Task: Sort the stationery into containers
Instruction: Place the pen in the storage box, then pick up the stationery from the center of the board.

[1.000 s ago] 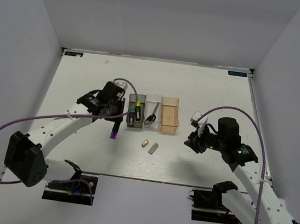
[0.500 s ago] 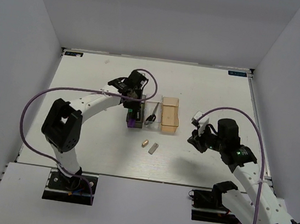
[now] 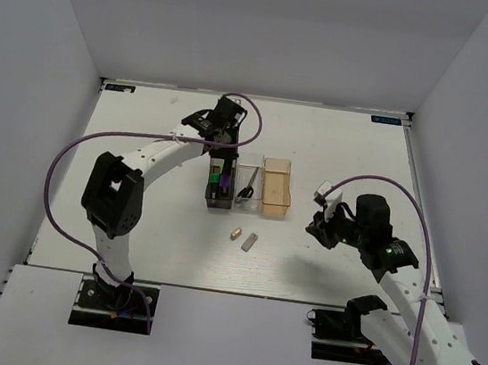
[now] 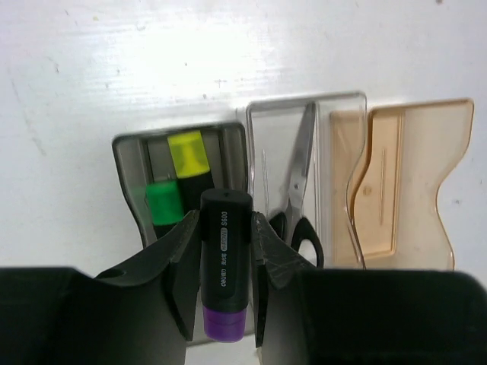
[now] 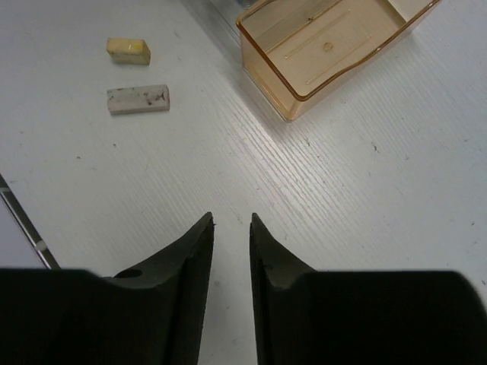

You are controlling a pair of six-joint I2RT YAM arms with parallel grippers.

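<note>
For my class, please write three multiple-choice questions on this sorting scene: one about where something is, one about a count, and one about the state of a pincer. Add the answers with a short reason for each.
1. Where are the scissors?
A. in the dark grey bin
B. in the clear bin
C. in the orange bin

2. How many small blocks lie on the table outside the bins?
A. none
B. one
C. two

3. What is the left pincer doing?
A. gripping the purple-capped marker
B. standing open and empty
C. gripping the scissors

Answers:
1 B: the blades and black handles lie inside the clear walls.
2 C: a tan block and a grey block lie near each other on the table.
3 A: its fingers press on both sides of the marker's black barrel.
</note>
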